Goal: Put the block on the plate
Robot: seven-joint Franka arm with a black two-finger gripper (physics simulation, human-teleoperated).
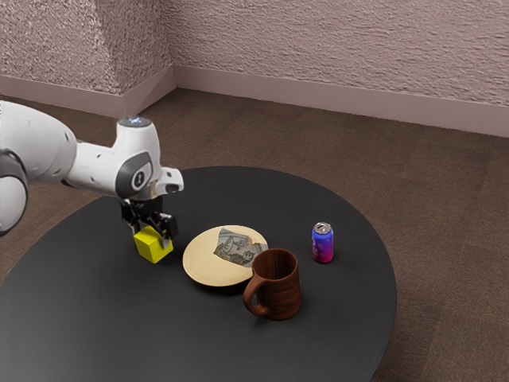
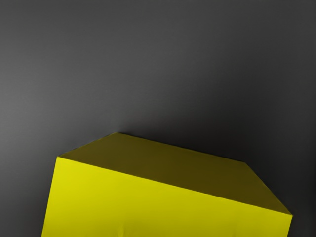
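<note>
My gripper (image 1: 152, 232) is low over the table, its black fingers apart around the upper part of the yellow block (image 1: 155, 247). The block stands at the exterior view's left of the plate, apart from it. In the wrist view the yellow block (image 2: 163, 197) fills the lower part, turned at an angle to the hand; a firm hold from both sides does not show. The round cream plate (image 1: 208, 267) lies flat, with a greyish patterned piece on it.
A brown wooden mug (image 1: 282, 290) stands close to the plate and hides part of its rim. Farther toward the exterior view's right is a blue and pink can (image 1: 322, 243). The round black table (image 1: 159, 334) has its curved edge beyond the can.
</note>
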